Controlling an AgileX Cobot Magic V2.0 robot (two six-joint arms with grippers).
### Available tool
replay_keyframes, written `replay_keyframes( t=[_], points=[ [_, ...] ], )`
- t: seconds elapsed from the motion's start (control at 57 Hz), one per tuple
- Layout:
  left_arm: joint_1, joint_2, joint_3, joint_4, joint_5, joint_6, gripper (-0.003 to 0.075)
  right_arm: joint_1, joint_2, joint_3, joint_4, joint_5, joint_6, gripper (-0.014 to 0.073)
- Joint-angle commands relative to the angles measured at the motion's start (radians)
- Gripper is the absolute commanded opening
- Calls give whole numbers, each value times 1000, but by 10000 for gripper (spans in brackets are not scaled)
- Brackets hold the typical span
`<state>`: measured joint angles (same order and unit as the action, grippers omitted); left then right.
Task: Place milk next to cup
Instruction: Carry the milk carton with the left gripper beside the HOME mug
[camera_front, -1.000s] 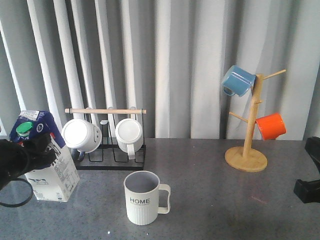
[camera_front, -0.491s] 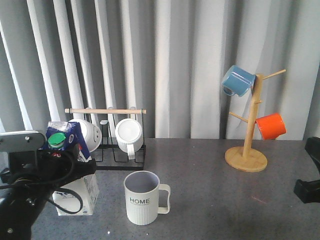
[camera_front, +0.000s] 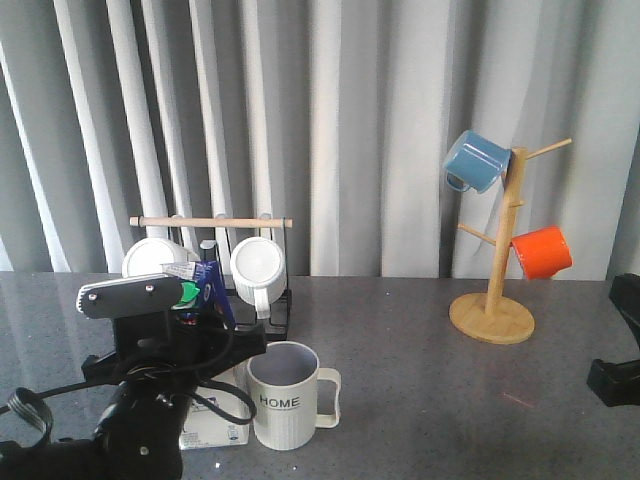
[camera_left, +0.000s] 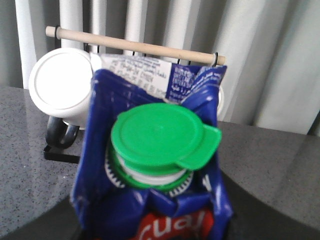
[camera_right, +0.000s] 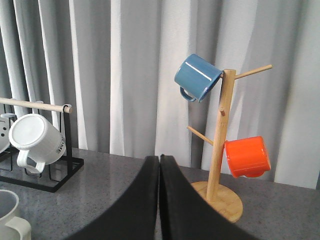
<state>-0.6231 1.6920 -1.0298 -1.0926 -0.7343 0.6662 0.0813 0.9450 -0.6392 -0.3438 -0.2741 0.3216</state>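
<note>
The milk (camera_front: 212, 288) is a blue gable-top carton with a green cap (camera_left: 159, 135). My left gripper (camera_front: 205, 350) is shut on it, and my arm hides most of the carton. Its white base (camera_front: 215, 432) shows low at the table, just left of the cup (camera_front: 285, 400). The cup is a cream ribbed mug with "HOME" lettering, upright, its handle to the right. In the left wrist view the carton (camera_left: 120, 200) fills the middle, with a red band at its lower part. My right gripper (camera_right: 159, 161) is shut and empty, at the far right (camera_front: 615, 380).
A black rack (camera_front: 250, 318) with a wooden bar holds white mugs (camera_front: 258, 265) right behind the milk and cup. A wooden mug tree (camera_front: 495, 300) with a blue mug (camera_front: 475, 160) and an orange mug (camera_front: 541, 252) stands at the back right. Grey curtains hang behind.
My left arm has carried the milk to the right, from the table's far left to just beside the cup. The right arm has not moved.
</note>
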Motion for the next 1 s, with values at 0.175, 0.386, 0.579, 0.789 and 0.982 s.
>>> replay_keyframes(
  t=[0.175,0.386,0.579,0.789,0.982],
  points=[
    [-8,-1,-36,30,-87,7,-6,-5,-6,-32,-4,-69,1,-8],
    [-8,19,-33,31,-82,50,-6,-5,-6,-32,-4,-69,1,-8],
    [-8,49,-33,42,-95,52,-6,-5,-6,-32,-4,-70,1,-8],
    [-8,65,-33,141,-72,46,-6,-5,-6,-32,-4,-70,1,-8],
    [-8,65,-33,143,-67,45,-6,-5,-6,-32,-4,-70,1,-8]
  ],
)
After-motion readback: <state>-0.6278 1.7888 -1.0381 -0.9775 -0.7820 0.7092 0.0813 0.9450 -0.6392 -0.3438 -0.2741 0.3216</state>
